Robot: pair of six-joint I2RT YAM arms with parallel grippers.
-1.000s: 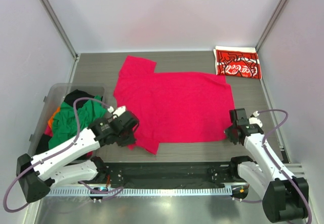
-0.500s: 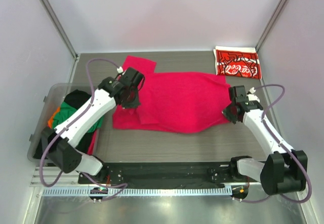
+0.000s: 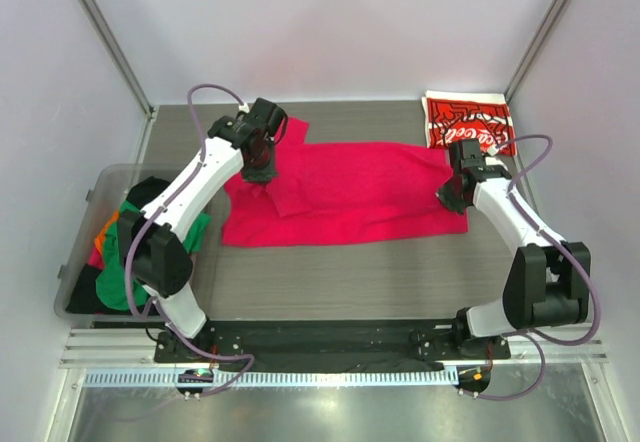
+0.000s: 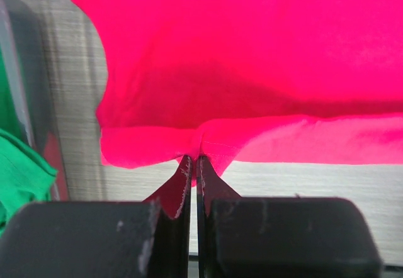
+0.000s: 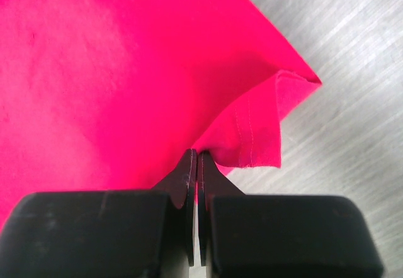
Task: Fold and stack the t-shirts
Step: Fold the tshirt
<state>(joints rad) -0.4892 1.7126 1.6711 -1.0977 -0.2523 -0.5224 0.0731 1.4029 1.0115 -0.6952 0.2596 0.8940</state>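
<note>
The crimson-pink t-shirt (image 3: 345,197) lies across the middle of the table, its near half doubled over toward the back. My left gripper (image 3: 262,170) is shut on the shirt's edge at its left end; the wrist view shows the cloth (image 4: 252,70) pinched between the closed fingertips (image 4: 194,161). My right gripper (image 3: 452,194) is shut on the hem corner at the right end, seen in the right wrist view (image 5: 196,155) with the hem (image 5: 258,133) folded beside it. The folded red Coca-Cola t-shirt (image 3: 468,124) lies at the back right corner.
A clear plastic bin (image 3: 98,187) at the left holds green (image 3: 125,252), black and orange t-shirts. Metal frame posts and white walls bound the table. A black rail runs along the near edge (image 3: 320,340).
Both grippers have carried the shirt's near edge from the front of the table toward the back, folding the shirt over itself. The arms are now stretched far forward.
</note>
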